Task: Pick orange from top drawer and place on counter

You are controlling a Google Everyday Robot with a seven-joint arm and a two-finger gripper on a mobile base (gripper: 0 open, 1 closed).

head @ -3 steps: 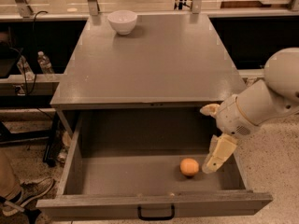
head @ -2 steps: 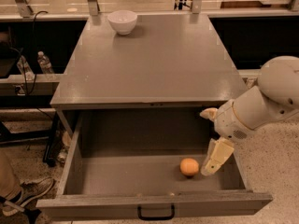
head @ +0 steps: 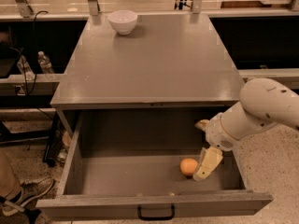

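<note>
The orange (head: 188,166) lies on the floor of the open top drawer (head: 154,203), right of centre and near the front panel with its black handle. My gripper (head: 200,151) is inside the drawer at the right side, open. Its lower finger (head: 208,164) hangs just right of the orange, close to touching it, and the upper finger (head: 202,124) sits farther back. The orange is not between the fingers. The grey counter (head: 154,59) spreads above the drawer.
A white bowl (head: 123,21) stands at the counter's back edge, a little left of centre. My white arm (head: 266,108) reaches in from the right over the drawer's right wall. A water bottle (head: 44,62) and cables are at the left, and a shoe (head: 25,193) is on the speckled floor.
My arm has lowered and the gripper has sunk a little deeper into the drawer, towards the orange. The orange has not moved.
</note>
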